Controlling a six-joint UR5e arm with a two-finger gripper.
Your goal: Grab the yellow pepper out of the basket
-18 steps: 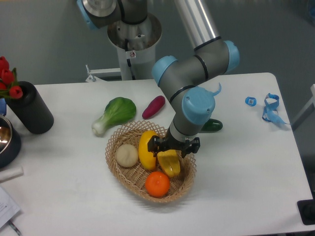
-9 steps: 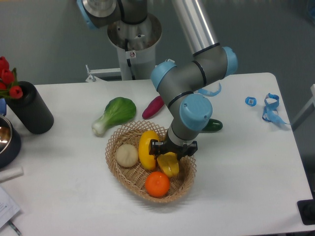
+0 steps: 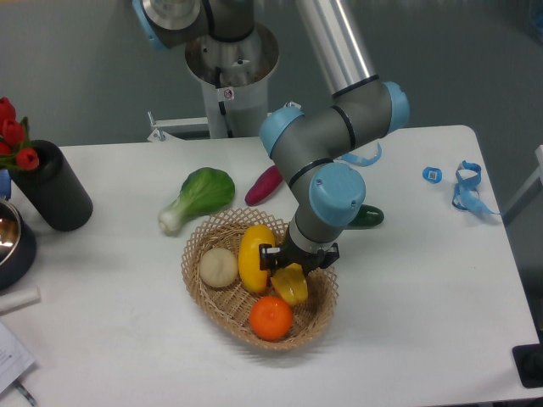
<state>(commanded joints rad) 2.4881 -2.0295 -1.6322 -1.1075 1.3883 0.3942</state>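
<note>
The pepper [image 3: 291,283] is lying in the basket [image 3: 200,250], right of the long squash [image 3: 254,257] and just above the orange [image 3: 271,317]. The hand [image 3: 292,264] is sitting directly over its upper end, touching it; whether the fingers are clamping it, I cannot tell. Any lift is still to come.

- A UR5e arm [image 3: 327,148] of grey jointed housings, with light-blue caps on the joints.
- A polished silver tube [image 3: 335,38] forms the long upper link.
- A round silver-grey base column [image 3: 229,64] carries a small red-and-white sticker.
- A dark, black two-finger gripper [image 3: 293,259] sits at the wrist.
</note>
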